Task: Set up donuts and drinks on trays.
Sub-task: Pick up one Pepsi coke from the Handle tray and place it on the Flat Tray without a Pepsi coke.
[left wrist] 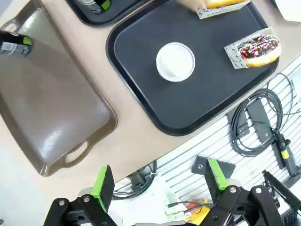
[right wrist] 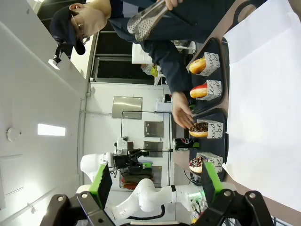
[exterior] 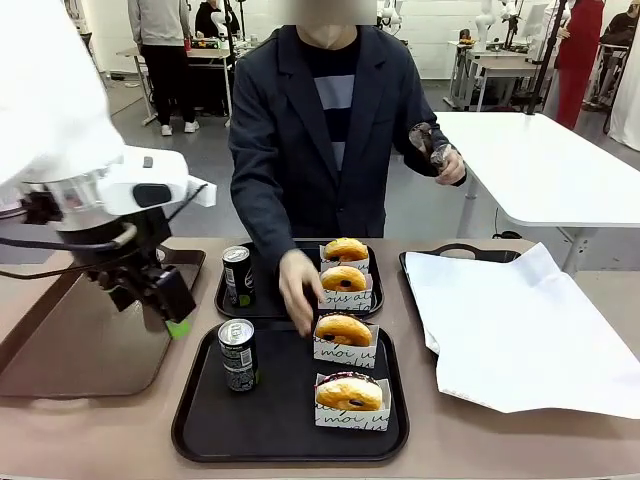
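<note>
Front: left pincer (exterior: 170, 308) hung released over brown tray (exterior: 70, 340); near black tray (exterior: 290, 400) carried can (exterior: 237, 354) plus two donuts (exterior: 343, 328).
Left wrist: can top (left wrist: 175, 61), sprinkled donut (left wrist: 260, 49).
Right wrist: right pincer (right wrist: 153, 181) released above table.

We record two black trays: the near tray (exterior: 200, 420) and the far tray (exterior: 228, 298). Each carries a black can with a silver top, the near can (exterior: 238, 354) and the far can (exterior: 237, 275), both bearing small green label marks. Four golden donuts sit in white paper holders printed with dark script; the nearest donut (exterior: 349, 392) shows chocolate-brown topping with multicoloured sprinkles in the left wrist view. The long tray (exterior: 60, 340) at the table's left edge is glossy brown. The left gripper (exterior: 165, 315) is black with green pads.
</note>
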Controlling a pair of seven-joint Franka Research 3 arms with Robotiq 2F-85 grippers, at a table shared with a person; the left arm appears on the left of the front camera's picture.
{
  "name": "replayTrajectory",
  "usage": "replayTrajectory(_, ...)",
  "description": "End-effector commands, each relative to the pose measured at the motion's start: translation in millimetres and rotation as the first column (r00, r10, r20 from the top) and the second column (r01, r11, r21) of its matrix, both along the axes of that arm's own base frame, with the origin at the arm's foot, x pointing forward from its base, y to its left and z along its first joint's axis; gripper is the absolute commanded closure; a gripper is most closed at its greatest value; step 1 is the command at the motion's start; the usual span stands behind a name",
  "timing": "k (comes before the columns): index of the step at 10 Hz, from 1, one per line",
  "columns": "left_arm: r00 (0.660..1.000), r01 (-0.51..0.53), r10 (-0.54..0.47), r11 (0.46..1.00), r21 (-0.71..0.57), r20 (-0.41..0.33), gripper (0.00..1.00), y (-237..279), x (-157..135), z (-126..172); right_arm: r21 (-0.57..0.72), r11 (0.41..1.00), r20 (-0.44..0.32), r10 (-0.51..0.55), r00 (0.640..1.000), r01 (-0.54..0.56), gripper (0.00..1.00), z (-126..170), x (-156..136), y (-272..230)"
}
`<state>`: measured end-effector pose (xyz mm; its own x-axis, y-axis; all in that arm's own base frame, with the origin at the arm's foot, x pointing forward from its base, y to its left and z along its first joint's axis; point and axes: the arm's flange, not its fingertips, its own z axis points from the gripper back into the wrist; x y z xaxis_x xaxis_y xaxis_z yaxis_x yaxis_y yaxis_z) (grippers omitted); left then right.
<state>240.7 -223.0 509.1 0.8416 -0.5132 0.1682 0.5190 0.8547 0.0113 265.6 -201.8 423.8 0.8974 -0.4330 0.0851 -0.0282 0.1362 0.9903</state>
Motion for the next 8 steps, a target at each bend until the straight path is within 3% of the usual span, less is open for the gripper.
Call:
replayTrajectory(1,1.0,0.013,-0.012,0.998,-0.055,0.011,0.0,18,-9,-2,0.014,1.0,0.03,-0.007,1.0,0.006,0.0,0,2,-1)
replayTrajectory(3,0.999,-0.052,0.051,0.994,-0.097,-0.009,0.0,40,6,-9,0.014,1.0,0.03,-0.007,1.0,0.006,0.0,0,2,-1)
replayTrajectory(4,1.0,-0.015,0.016,0.999,-0.036,0.014,0.0,17,-6,4,0.014,1.0,0.03,-0.007,1.0,0.006,0.0,0,2,-1)
replayTrajectory(8,1.0,-0.015,0.016,0.999,-0.036,0.014,0.0,17,-6,4,0.014,1.0,0.03,-0.007,1.0,0.006,0.0,0,2,-1)
